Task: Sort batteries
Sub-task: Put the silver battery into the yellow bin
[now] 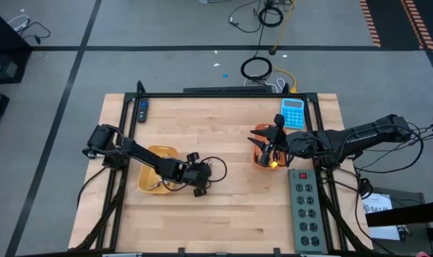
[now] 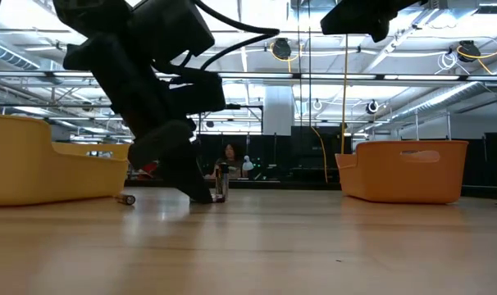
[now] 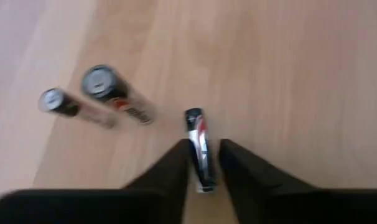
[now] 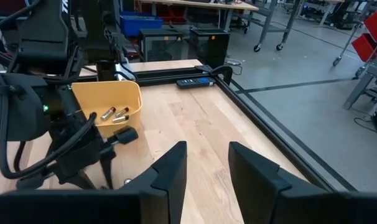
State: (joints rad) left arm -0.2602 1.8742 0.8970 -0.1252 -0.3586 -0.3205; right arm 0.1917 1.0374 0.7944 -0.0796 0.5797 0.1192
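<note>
My left gripper is low over the table just right of the yellow tray, with a small silvery battery between its fingers. Two more batteries stand on the wood beside it. In the low view one battery lies by the yellow tray. A few batteries lie inside the yellow tray. My right gripper is open and hovers above the orange tray, touching nothing. My left gripper is closing on the battery with its two fingers, which lie along its length on either side of the nearer half. They slant down at it from above. The far end sticks out past the fingertips. It rests on the table.
A blue calculator lies at the far right of the table and a grey power strip at the near right. A dark remote sits at the far left. A black frame runs along the table's edges. Bare wood lies between the two trays.
</note>
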